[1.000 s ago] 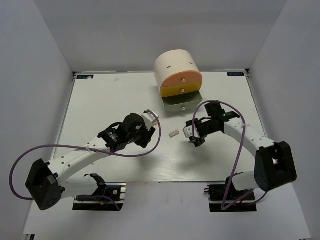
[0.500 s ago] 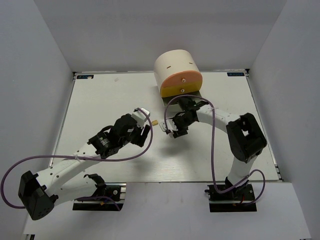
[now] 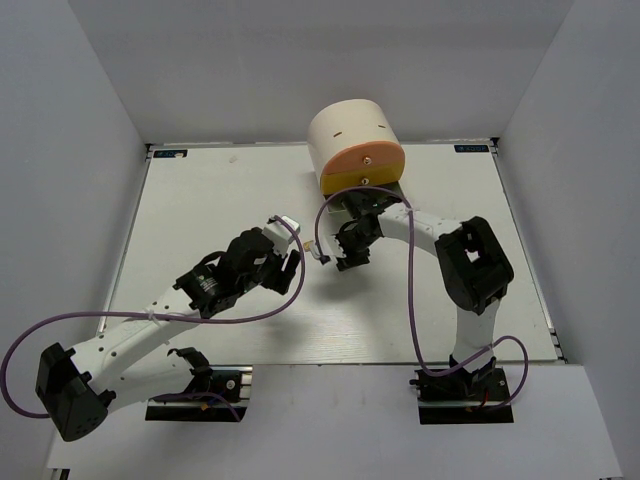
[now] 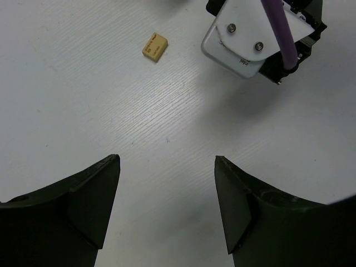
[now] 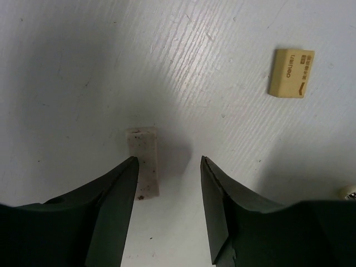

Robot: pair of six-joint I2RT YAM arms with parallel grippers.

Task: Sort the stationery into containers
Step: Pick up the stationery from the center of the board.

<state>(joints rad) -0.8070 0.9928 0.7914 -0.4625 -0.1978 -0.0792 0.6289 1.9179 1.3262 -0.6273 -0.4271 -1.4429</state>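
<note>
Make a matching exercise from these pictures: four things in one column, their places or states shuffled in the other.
Things:
1. small grey rectangular eraser
2. small tan rectangular eraser
3. salmon-orange top drawer
4. left gripper

Places or states:
A. topmost front of the cream half-cylinder organiser
B. fingers open, nothing between them
C. on the white table, apart from both grippers' fingers
D. at the tips of the right gripper's open fingers

Pairs: 1-D, 2-C, 3-A, 4-B

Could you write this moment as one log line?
right tool: open, above grey eraser | left tool: open, empty | tan eraser: on table
</note>
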